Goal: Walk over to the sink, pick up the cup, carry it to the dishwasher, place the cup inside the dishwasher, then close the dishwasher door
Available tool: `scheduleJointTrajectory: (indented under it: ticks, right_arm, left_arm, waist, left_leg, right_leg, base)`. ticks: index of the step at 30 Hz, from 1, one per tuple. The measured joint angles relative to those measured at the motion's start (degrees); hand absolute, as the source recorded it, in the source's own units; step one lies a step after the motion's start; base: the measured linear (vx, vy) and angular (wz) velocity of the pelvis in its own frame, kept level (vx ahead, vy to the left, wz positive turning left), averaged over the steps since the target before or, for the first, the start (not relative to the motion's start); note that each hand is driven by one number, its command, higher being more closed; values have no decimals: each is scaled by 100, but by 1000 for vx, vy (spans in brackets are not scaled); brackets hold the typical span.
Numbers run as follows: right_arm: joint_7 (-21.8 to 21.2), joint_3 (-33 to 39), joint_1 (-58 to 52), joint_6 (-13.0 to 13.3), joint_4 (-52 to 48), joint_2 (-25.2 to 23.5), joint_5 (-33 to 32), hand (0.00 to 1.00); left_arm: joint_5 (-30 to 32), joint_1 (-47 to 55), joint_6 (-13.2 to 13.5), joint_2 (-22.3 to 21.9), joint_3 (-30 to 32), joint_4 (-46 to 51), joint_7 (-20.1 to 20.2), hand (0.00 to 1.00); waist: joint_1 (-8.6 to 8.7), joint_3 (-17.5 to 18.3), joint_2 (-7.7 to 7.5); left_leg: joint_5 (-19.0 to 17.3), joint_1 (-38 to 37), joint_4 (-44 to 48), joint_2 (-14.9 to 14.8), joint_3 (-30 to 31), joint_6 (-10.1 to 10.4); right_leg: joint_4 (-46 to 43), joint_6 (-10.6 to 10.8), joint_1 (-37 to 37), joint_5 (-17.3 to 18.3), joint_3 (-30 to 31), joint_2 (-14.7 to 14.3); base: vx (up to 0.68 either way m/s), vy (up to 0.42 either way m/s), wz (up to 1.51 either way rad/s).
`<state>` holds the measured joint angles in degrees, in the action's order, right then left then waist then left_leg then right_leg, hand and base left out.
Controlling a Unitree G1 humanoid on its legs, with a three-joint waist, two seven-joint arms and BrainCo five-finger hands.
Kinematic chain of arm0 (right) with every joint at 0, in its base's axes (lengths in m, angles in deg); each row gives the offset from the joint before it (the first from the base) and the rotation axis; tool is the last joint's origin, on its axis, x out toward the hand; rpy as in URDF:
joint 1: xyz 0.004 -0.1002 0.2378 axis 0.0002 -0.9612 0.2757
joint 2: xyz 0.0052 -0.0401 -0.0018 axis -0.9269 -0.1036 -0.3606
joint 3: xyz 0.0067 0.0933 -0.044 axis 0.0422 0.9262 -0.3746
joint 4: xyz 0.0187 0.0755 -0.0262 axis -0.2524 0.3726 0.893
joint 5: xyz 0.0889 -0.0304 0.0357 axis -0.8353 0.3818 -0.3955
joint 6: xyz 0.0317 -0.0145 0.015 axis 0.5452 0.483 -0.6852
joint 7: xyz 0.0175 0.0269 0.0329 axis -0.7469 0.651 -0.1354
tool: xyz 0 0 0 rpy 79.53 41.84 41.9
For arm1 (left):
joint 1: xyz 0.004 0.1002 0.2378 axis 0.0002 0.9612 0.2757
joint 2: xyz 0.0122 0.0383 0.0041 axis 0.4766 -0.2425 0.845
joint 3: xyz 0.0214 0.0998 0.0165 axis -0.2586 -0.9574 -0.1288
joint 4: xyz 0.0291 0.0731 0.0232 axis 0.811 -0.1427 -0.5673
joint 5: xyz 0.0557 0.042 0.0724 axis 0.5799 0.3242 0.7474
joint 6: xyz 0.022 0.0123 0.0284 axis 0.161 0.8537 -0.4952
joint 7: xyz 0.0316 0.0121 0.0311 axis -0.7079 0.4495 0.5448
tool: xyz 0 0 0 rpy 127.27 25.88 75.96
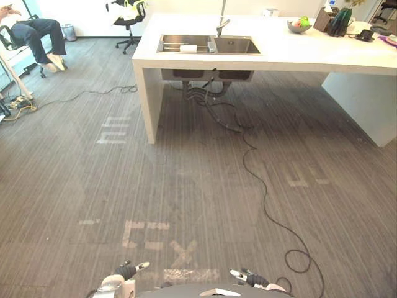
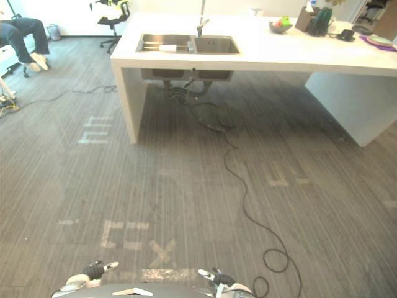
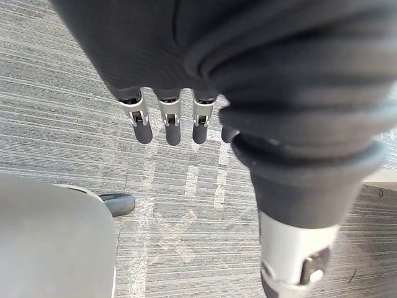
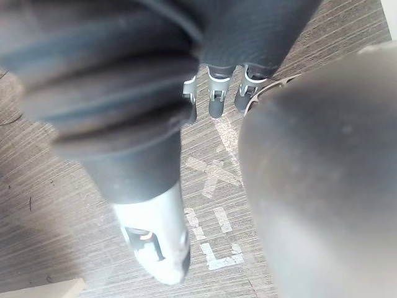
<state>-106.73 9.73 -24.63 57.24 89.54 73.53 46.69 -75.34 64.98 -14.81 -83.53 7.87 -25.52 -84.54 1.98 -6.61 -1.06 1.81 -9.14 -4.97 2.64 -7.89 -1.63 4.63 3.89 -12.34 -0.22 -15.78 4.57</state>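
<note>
White counter (image 1: 298, 53), fruit bowl (image 1: 299, 26), office chair (image 1: 129, 15), seated person (image 1: 34, 34)

One sink (image 1: 239, 46), more than one chair (image 1: 129, 18)

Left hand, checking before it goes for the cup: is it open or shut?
Open. The left hand has its fingers hanging straight above the carpet, curled round nothing.

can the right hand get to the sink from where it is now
Probably not. The right hand hangs low, while the sink sits in the counter across a wide stretch of floor; walking closer looks needed first.
</note>
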Motion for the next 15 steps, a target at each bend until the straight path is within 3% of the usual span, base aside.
scheduleJointTrajectory:
  ticks: [4, 15]
  right_arm:
    - [2, -12, 18, -43, -1, 11, -6, 0]
    - [79, -371, 47, -26, -15, 59, -122, 0]
  left_arm:
    - [65, -36, -109, 0, -5, -6, 26, 0]
    - [43, -52, -101, 6, -3, -32, -115, 0]
  waist:
    - [-4, -1, -2]
    - [-1, -6, -14]
  left_leg:
    - [-13, -7, 0, -4, -11, 18]
    - [-86, 3, 0, -3, -90, 17]
  right_leg:
    - [-1, -1, 6, 0, 58, -2]
    - [-3, -5, 45, 39, 188, -6]
  base:
    - [-18, -6, -3]
    - [-9, -5, -4]
